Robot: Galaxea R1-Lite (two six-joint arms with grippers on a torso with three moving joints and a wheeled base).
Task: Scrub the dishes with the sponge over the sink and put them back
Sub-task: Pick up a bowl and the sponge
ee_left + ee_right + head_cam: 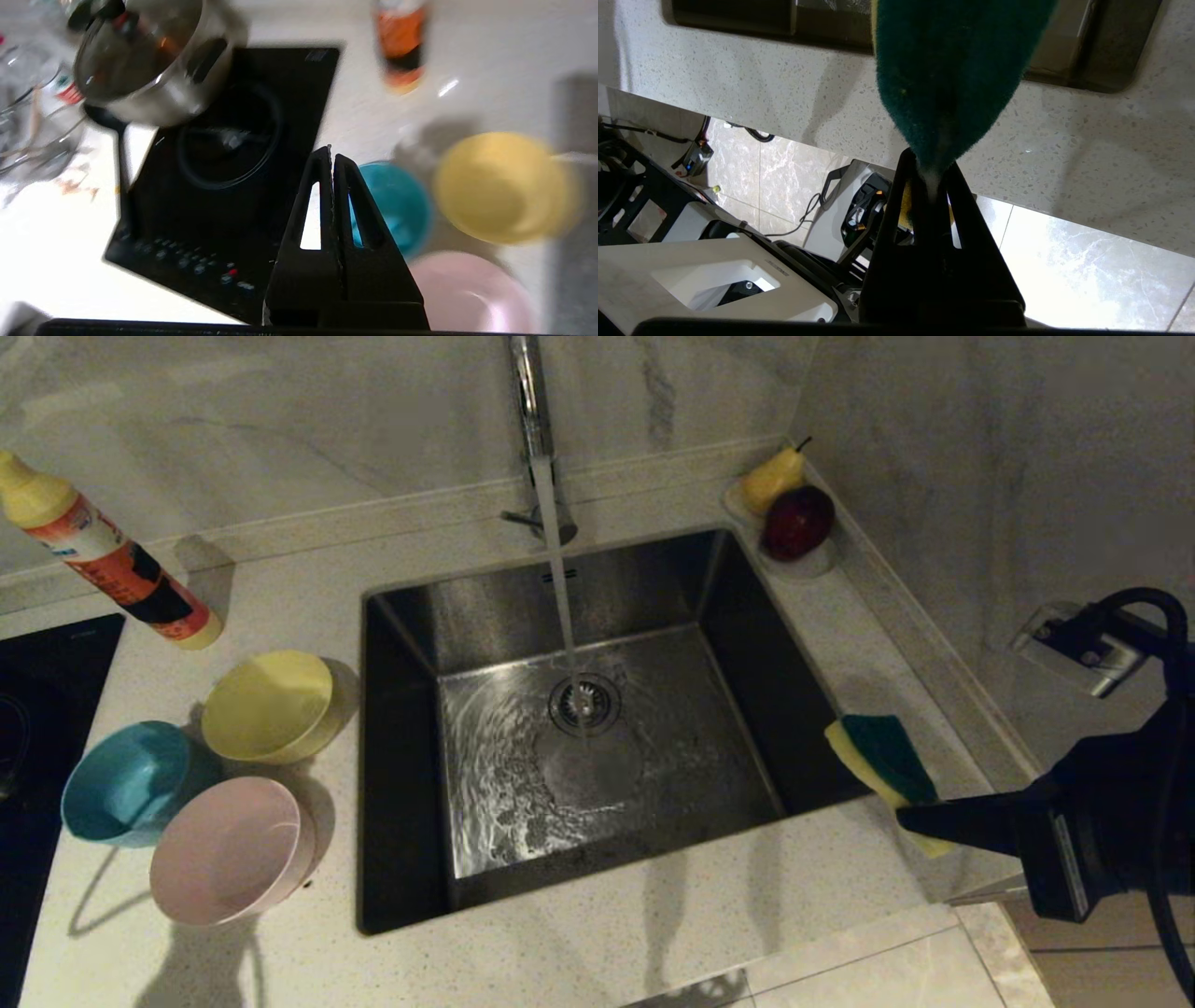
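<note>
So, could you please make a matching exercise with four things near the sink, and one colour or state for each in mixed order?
Things:
1. sponge
2. tap
3. bowl nearest the bottle
4. left gripper

States:
a. pale yellow
b. shut, holding nothing
c. running water into the sink
d. clamped in the right gripper

Pairs: 1-d, 2-c, 3-a, 4-b

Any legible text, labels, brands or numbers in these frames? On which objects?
None can be read.
Yellow-capped orange-and-black plastic bottle: printed label, too blurred.
Black glass induction hob: small mark at one corner and control icons, too small.
Square stainless steel sink: dark mark under the chrome tap, unreadable.
</note>
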